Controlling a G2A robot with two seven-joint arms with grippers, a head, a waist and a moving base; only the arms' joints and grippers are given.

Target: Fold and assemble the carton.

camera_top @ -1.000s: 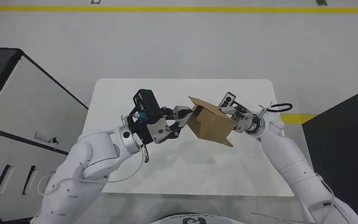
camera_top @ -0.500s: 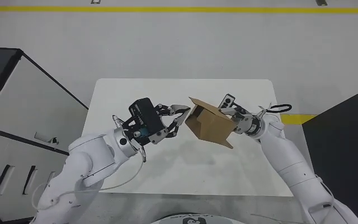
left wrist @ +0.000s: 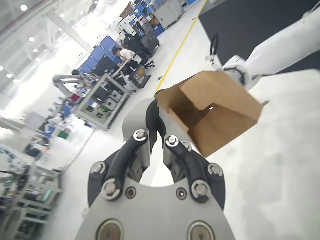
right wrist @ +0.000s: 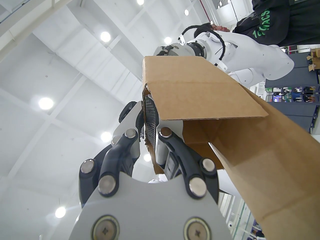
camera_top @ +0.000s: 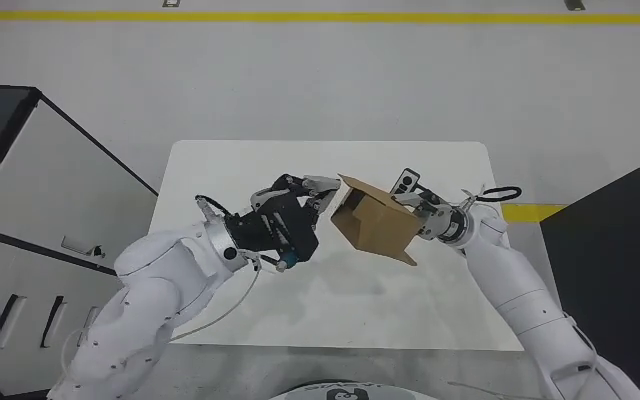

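Carton [camera_top: 375, 225] of brown cardboard hangs tilted above the middle of the white desk [camera_top: 400, 310], with its flaps open. At its left end, the left end effector [camera_top: 322, 190] has its fingers drawn together, just beside a flap. At its right end, the right end effector [camera_top: 422, 206] is clamped on a flap.

One carton [camera_top: 378, 228]; one table [camera_top: 400, 310]; two arms, left arm [camera_top: 170, 275] and right arm [camera_top: 510, 280].

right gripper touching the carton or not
Touching: the right wrist view shows the right gripper clamped on a flap edge of the carton.
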